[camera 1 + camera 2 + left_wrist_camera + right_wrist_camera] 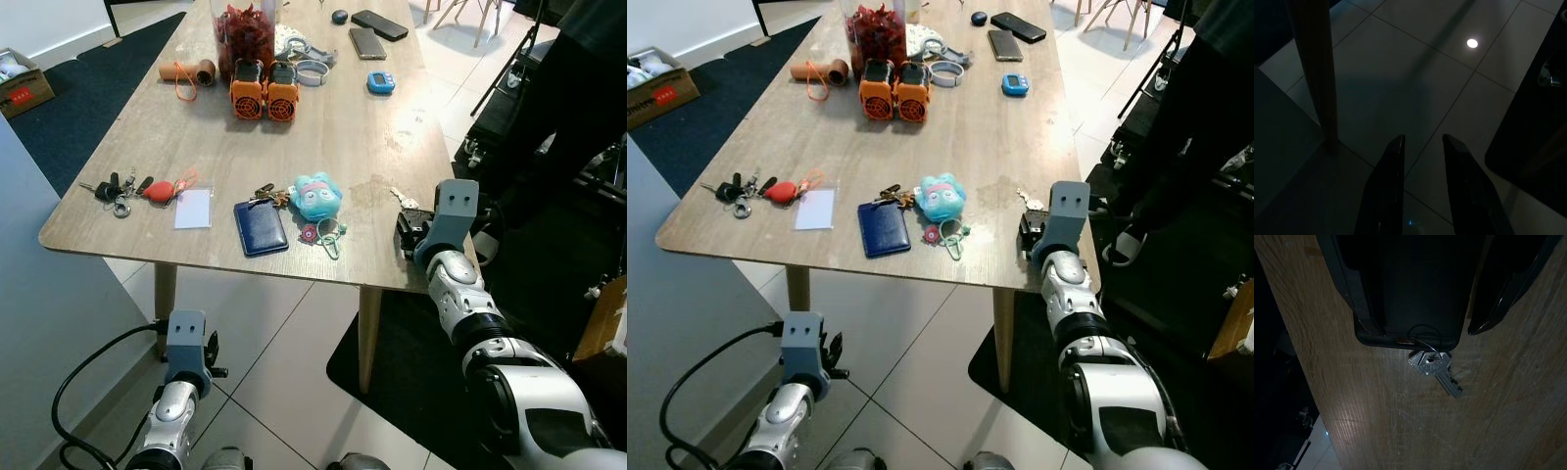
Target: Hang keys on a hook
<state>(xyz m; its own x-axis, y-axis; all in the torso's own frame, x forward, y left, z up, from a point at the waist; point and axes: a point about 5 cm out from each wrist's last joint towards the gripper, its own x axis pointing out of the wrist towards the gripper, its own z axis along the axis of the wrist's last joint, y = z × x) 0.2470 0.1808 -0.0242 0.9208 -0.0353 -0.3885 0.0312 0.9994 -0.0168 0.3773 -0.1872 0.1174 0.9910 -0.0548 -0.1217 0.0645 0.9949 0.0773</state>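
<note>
A silver key [1437, 369] on a thin wire ring is attached to a black key fob [1405, 298]. They lie on the wooden table [372, 127] near its right front corner. My right gripper [1422, 330] is open and low over the fob. One finger [1369, 308] lies over the fob's side, the other finger [1508, 284] just beside it. From the head, the right gripper [409, 235] is at the table edge with the key [402, 199] just beyond it. My left gripper [1422, 139] hangs open in front of the table, above the floor tiles.
Other key bunches lie along the front edge: one with a red tag [147, 189], a blue wallet [261, 227] and a blue plush keychain [315, 196]. Orange gadgets [265, 95], a jar [245, 34] and phones [367, 41] are farther back. A table leg [1315, 68] is near the left gripper.
</note>
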